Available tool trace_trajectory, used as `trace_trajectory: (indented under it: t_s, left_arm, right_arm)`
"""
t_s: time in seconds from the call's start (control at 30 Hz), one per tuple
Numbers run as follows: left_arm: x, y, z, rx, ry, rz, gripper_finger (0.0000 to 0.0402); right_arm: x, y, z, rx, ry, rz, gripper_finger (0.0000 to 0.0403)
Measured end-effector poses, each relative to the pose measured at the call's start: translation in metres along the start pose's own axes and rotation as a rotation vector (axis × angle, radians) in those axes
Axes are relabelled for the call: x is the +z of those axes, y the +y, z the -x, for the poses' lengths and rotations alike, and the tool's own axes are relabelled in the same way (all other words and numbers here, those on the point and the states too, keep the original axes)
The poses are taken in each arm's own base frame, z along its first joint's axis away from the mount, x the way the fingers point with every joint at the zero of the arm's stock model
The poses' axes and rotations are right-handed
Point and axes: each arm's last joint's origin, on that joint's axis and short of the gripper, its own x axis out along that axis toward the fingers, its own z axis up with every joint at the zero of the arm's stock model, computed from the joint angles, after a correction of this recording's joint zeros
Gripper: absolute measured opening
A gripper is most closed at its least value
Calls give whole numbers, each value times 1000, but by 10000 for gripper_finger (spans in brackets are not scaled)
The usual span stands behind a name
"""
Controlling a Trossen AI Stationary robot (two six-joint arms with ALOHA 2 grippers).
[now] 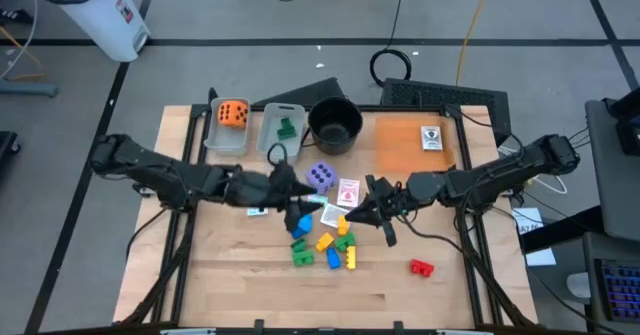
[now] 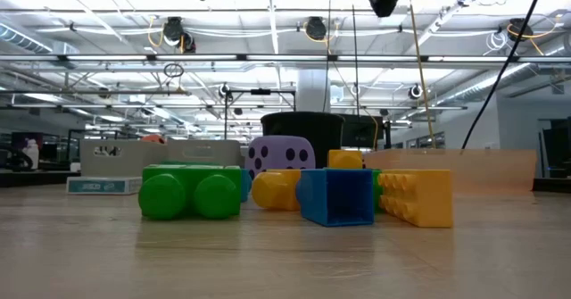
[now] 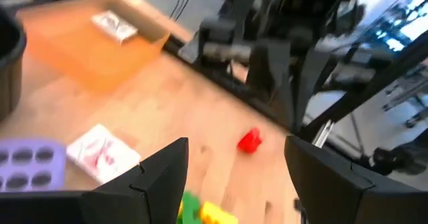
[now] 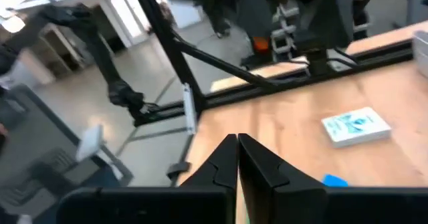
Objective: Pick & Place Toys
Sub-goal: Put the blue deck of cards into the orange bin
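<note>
The left gripper (image 1: 297, 212) hangs over the table centre above the toy cluster, fingers (image 3: 160, 177) partly open and holding nothing. The right gripper (image 1: 372, 210) sits just beside the cluster, fingers (image 4: 227, 160) pressed together and holding nothing.

The cluster comprises small plastic blocks: a green block (image 2: 190, 192), a hollow blue block (image 2: 336, 195) and a studded yellow block (image 2: 417, 196), close together on the wooden table (image 1: 250, 275). A purple die (image 1: 320, 176) with dark pips lies behind them, next to a white-edged card with a red picture (image 1: 348, 192). A white-edged card with a blue picture (image 4: 355, 126) lies near the left arm. A red block (image 1: 421, 267) lies well apart, alone.

An orange die (image 1: 233, 113) rests in one grey rectangular bin (image 1: 213, 135); a second green block (image 1: 286, 128) lies in the adjacent bin (image 1: 269, 132). A further card (image 1: 431, 137) lies on the orange mat (image 1: 400, 145). No writing is legible on the cards.
</note>
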Motion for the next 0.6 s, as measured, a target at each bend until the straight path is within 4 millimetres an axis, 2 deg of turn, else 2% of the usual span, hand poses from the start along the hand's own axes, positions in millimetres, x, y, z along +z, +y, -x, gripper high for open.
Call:
trace_trajectory:
  t_s: [0.13,0.33,0.47,0.6]
  left_arm:
    - [-12,-7,5,41,24,27,250]
    - [-24,-6,10,120,102,68,250]
    - [-33,5,19,299,235,145,250]
    - [-44,23,35,564,335,309,250]
  right_arm:
    - [1,4,0,29,-33,-48,63]
    - [5,5,0,45,-71,-95,190]
    - [4,5,0,42,-61,-102,266]
    - [2,9,0,57,-58,-104,316]
